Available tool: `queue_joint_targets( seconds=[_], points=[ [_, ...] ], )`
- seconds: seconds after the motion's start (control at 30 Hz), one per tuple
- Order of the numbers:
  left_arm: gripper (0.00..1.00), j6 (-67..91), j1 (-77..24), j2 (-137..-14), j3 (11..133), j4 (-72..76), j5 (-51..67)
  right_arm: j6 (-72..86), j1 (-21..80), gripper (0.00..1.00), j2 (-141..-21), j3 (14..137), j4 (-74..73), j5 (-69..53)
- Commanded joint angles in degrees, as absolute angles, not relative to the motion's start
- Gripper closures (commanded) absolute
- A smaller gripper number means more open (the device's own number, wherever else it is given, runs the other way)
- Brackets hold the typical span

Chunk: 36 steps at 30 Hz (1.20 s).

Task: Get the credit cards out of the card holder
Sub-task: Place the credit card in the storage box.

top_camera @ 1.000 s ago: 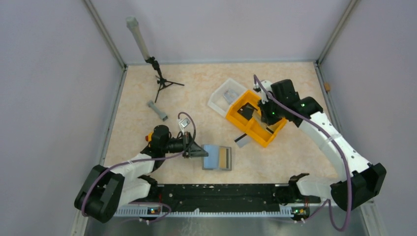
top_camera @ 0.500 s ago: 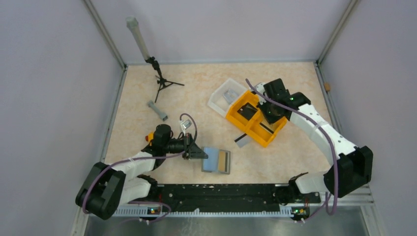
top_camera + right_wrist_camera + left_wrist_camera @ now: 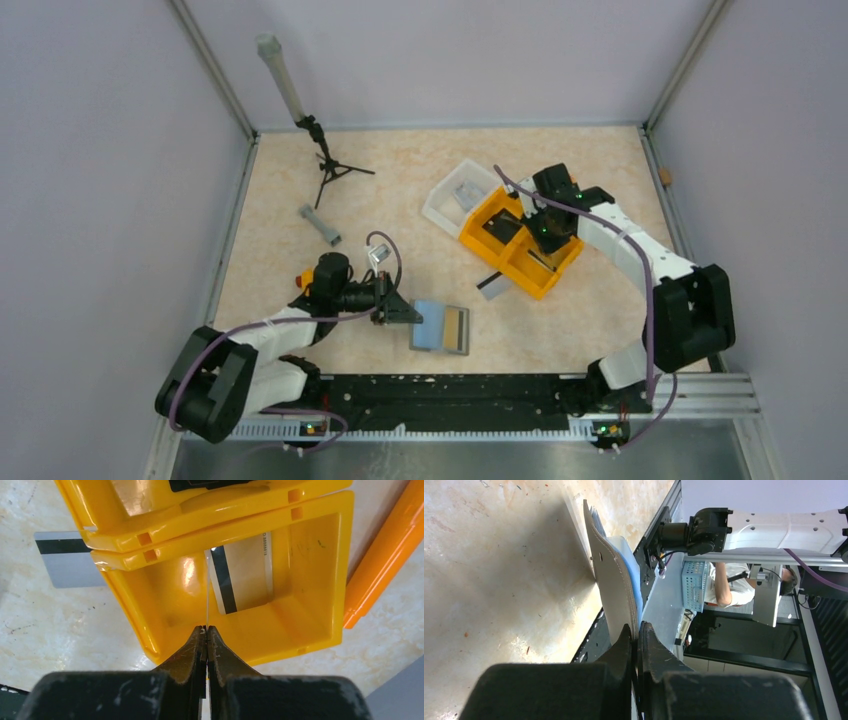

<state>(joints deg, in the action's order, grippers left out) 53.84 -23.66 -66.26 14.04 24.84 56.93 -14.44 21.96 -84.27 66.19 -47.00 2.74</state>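
Card holder (image 3: 616,590) pinched in left jaws, right jaws clamping card (image 3: 206,605) over orange bin (image 3: 320,570)

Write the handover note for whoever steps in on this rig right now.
The left gripper has its fingers shut on one flap of the card holder.
The right gripper is shut on an edge-on card, above a compartment of the orange bin.
Done: a striped card lies in that compartment; another card lies on the table, partly under the bin's edge.
Left: release the edge-on card. Something blue shows inside the holder, so check it for more cards.
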Motion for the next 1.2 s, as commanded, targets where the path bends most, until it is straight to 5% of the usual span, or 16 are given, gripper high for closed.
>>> queue_joint_targets(
  seconds=[0.0, 0.3, 0.43, 0.57, 0.93, 1.0, 1.17],
  points=[
    [1.00, 53.32, -23.38, -66.70, 16.58, 26.51, 58.23, -16.60, 18.35, 1.00, -85.23, 64.26, -42.18, -4.19],
    [1.00, 55.24, -23.38, -67.59, 16.96, 28.38, 59.81, -19.06, 13.41, 1.00, -92.68, 66.93, -42.61, -11.87],
    [1.00, 54.24, -23.38, -67.70, 16.81, 27.10, 58.95, -18.35, 13.19, 0.75, -94.34, 67.28, -42.44, -9.22],
    [1.00, 53.08, -23.36, -67.24, 16.90, 25.23, 57.82, -16.48, 13.19, 0.61, -93.03, 67.41, -40.73, -3.55],
    [1.00, 48.60, -22.94, -67.63, 18.45, 18.96, 53.74, -14.87, 13.34, 0.51, -82.08, 71.81, -41.59, -2.46],
    [1.00, 46.62, -22.66, -67.64, 19.30, 16.31, 51.99, -13.61, 13.27, 0.43, -79.21, 71.11, -40.70, -4.30],
    [1.00, 42.24, -21.35, -67.41, 21.45, 10.16, 45.74, -9.09, 13.39, 0.40, -71.02, 64.37, -33.50, -4.37]
  ],
)
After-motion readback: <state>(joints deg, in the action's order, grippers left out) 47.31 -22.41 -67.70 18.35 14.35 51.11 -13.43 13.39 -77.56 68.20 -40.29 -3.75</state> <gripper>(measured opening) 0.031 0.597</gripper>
